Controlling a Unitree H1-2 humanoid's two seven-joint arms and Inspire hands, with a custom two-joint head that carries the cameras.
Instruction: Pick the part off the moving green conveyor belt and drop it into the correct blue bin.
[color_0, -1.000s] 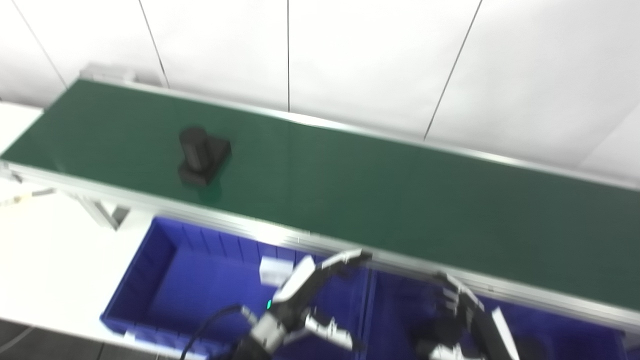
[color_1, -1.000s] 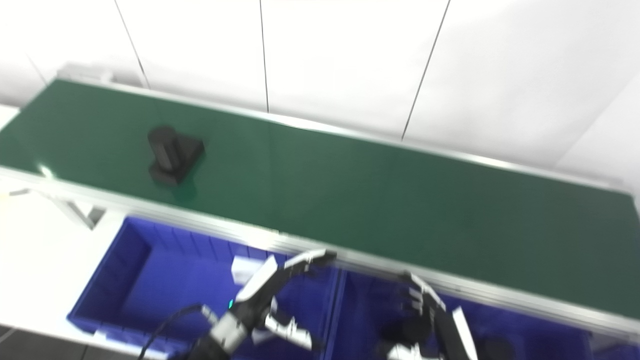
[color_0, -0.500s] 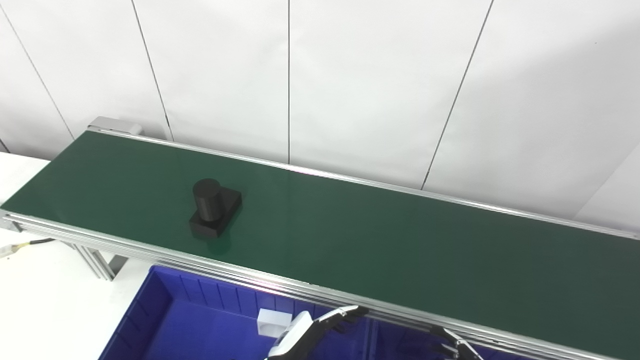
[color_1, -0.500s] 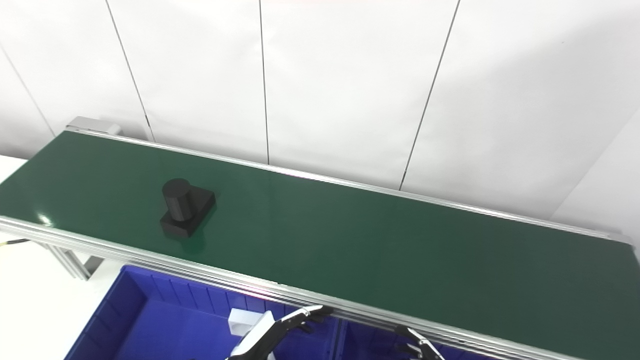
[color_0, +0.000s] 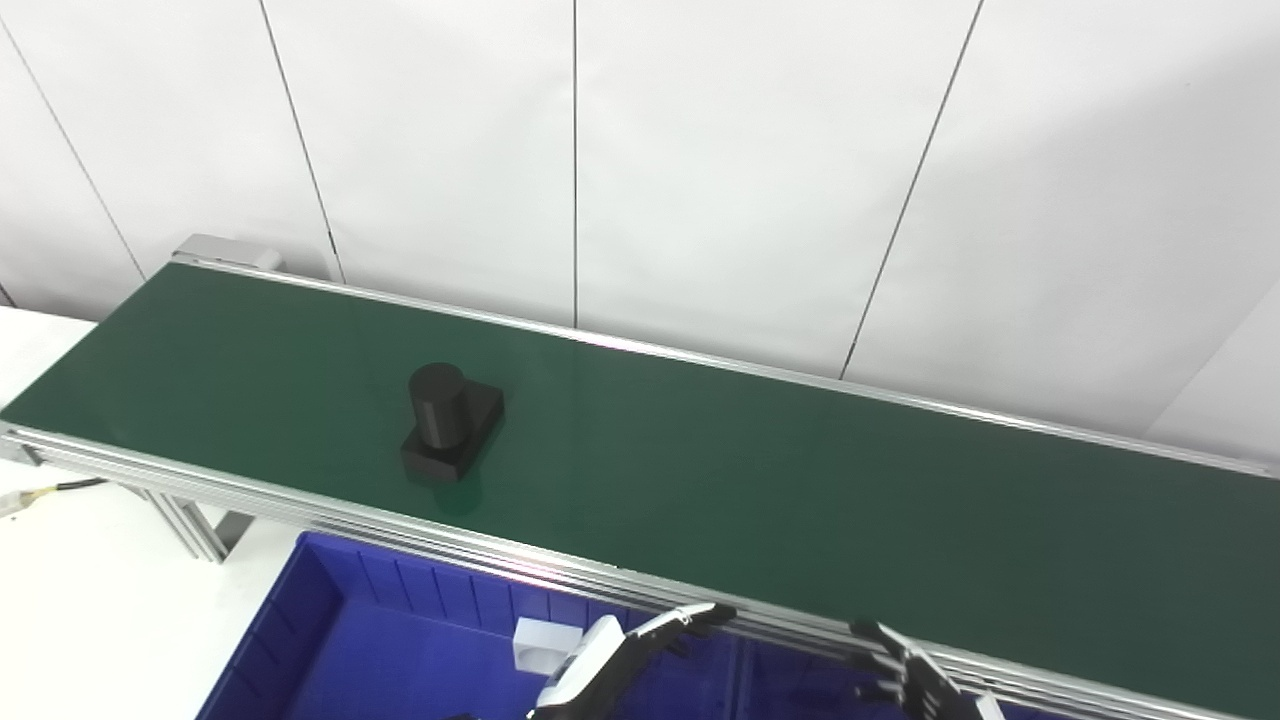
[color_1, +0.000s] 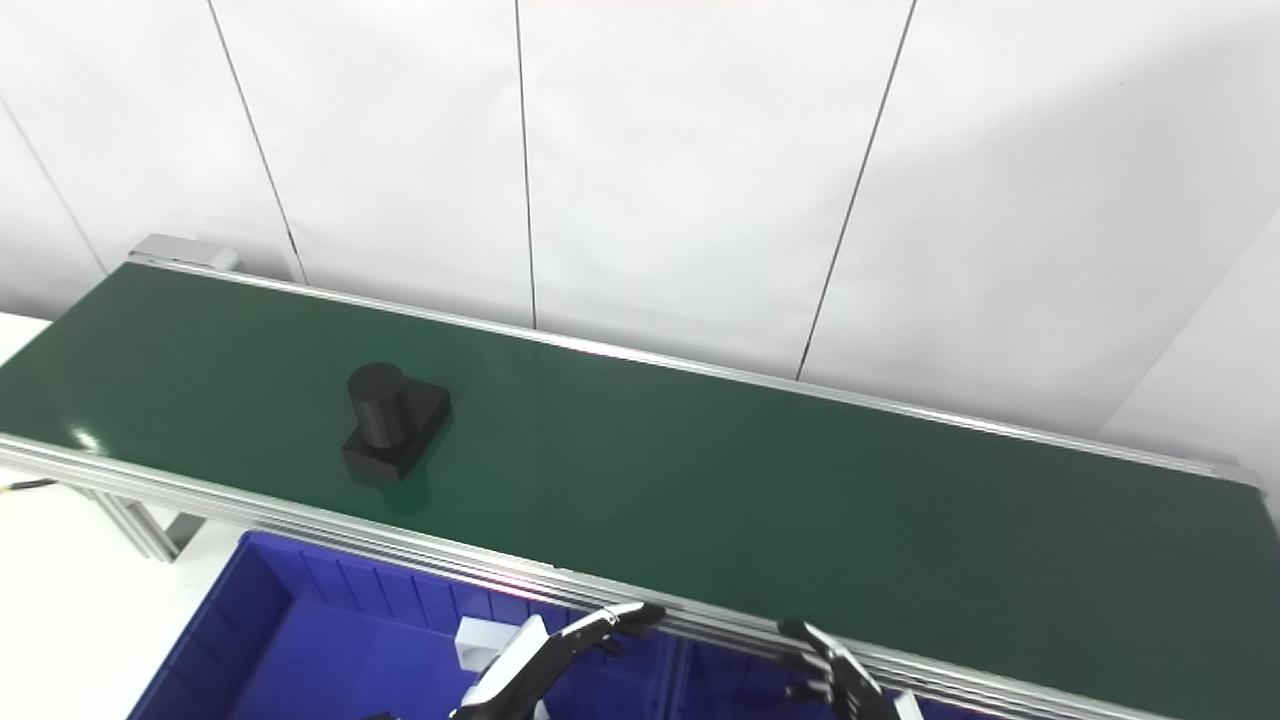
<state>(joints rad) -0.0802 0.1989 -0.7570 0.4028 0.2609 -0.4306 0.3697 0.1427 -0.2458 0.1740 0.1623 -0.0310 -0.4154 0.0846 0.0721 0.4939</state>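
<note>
Matt black part (color_0: 451, 421) on smooth green belt (color_0: 800, 480), brushed-metal rails (color_0: 300, 505).

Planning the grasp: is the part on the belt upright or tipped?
Upright. The part sits flat on its rectangular base on the belt, cylinder pointing up.

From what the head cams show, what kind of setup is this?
Likely a lab mock-up of a factory sorting line: a green conveyor belt carrying one black part, a blue bin below its near edge, plain white wall panels behind.

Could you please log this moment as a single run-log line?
part: on conveyor belt, untouched | left robot hand: open, empty | right robot hand: open, empty
</note>
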